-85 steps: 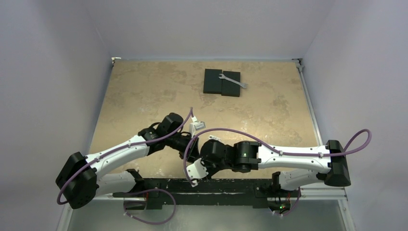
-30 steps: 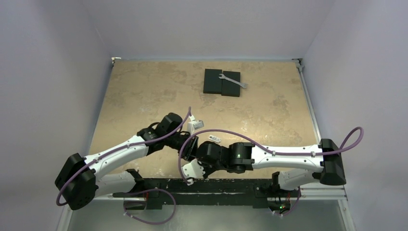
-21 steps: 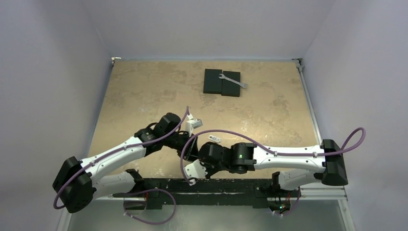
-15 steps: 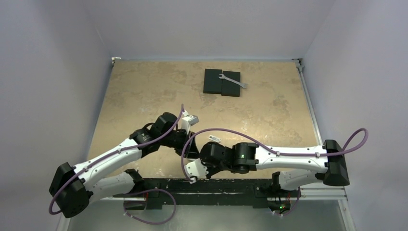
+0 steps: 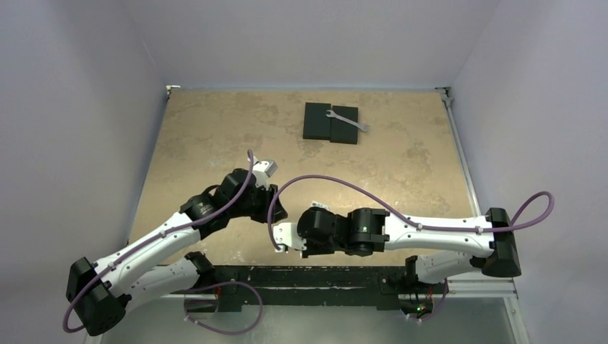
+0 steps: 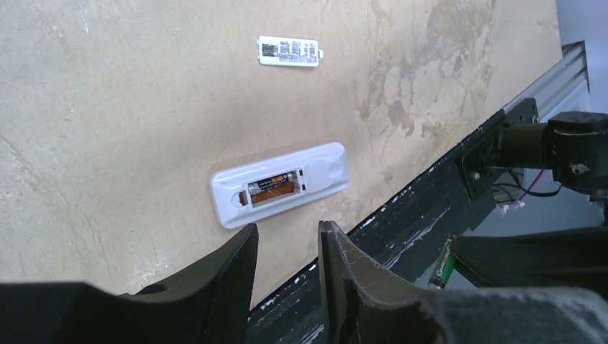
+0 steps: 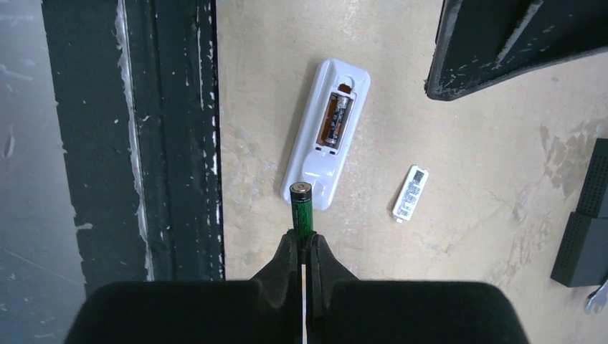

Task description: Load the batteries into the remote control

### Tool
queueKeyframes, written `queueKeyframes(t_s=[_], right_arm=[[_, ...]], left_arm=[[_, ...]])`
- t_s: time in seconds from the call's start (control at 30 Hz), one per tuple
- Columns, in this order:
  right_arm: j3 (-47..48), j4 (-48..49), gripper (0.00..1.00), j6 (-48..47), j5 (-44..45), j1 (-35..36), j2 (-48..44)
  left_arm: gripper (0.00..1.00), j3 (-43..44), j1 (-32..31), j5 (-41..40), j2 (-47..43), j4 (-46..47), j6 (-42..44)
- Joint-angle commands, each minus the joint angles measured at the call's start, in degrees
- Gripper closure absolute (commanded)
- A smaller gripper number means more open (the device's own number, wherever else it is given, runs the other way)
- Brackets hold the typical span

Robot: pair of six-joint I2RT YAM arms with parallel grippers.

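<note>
Near edge: the black rail [image 7: 172, 143] runs along the table [image 7: 466, 143], just on the near side of the remote control [image 7: 313, 166].
Right gripper [image 7: 302, 247]: clamped on the lower end of the held battery [image 7: 302, 208], a green cell. Its free end points at the near end of the remote control but is apart from it.
Remote control: lies flat on the table, back up and recess open, just beyond the black rail.
Done: the seated battery [image 7: 331, 120] lies in the recess. It seems to fill one bay, though the view is too small to be sure it is fully home.
Left to do: the held battery has to go into the other bay, which looks empty. From this pose it would need tipping to lie along the recess.
Battery cover [image 7: 410, 192]: a small white labelled plate off the remote control, lying flat on the table a little beyond it and apart from it.
Left gripper [image 6: 288, 231]: fingers apart with nothing between them, hanging above the table near the remote control.
In the way: one left finger [image 7: 502, 43] hangs just past the far end of the remote control. In the top view the two wrists crowd together there, so lowering the cell may call for care.
Far: two black blocks [image 7: 589, 229] with a wrench [image 5: 348, 120] lying across them, well beyond the remote control and clear of the work.
</note>
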Motion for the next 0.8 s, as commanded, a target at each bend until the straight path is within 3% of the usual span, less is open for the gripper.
queueKeyframes(t_s=[0.0,0.77], right_arm=[[2.3,-0.8,1.00,6.4,1.4,-0.1,1.3],[-1.6,6.3,1.00,5.8,-7.3,-10.5,5.5]], left_arm=[[0.65,0.4,0.2,-4.2,-1.0,1.5,-3.2],[0.67,-5.9,0.3,-7.2,2.4,7.7,-6.0]])
